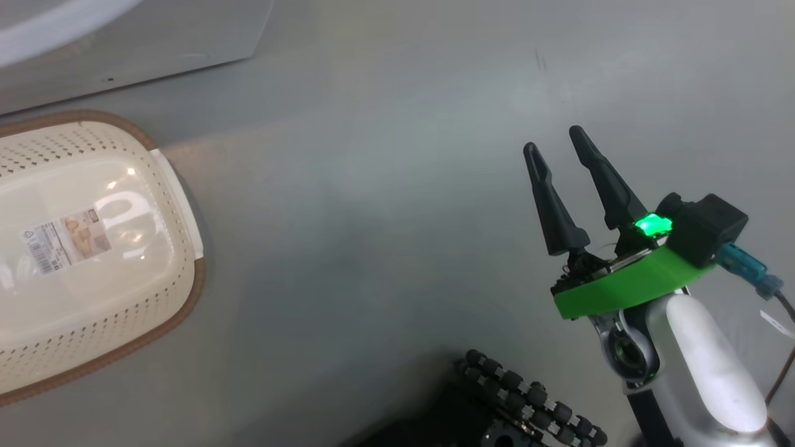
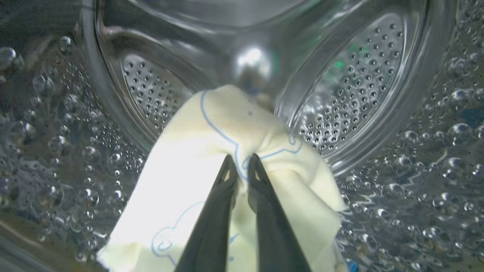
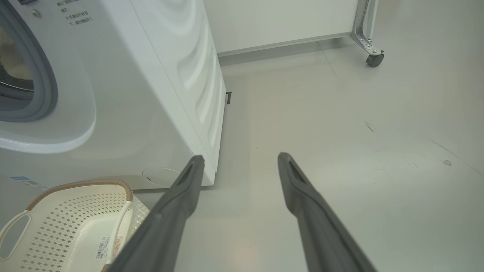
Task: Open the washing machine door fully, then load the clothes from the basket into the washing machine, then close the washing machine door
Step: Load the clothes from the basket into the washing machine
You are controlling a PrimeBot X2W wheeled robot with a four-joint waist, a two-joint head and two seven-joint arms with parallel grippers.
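Note:
Inside the washing machine's steel perforated drum, my left gripper is shut on a pale cream-yellow garment with blue outlines, which hangs bunched around the fingertips. The cream basket sits on the floor at the left of the head view, with just a label sticker on its bottom. The same basket lies in front of the white washing machine. My right gripper hovers open over bare floor to the basket's right, nothing between its fingers. The door is out of view.
The grey rubber seal of the machine's opening is at the right wrist view's left edge. A white panel on a castor wheel stands behind. My wheeled base is at the bottom of the head view.

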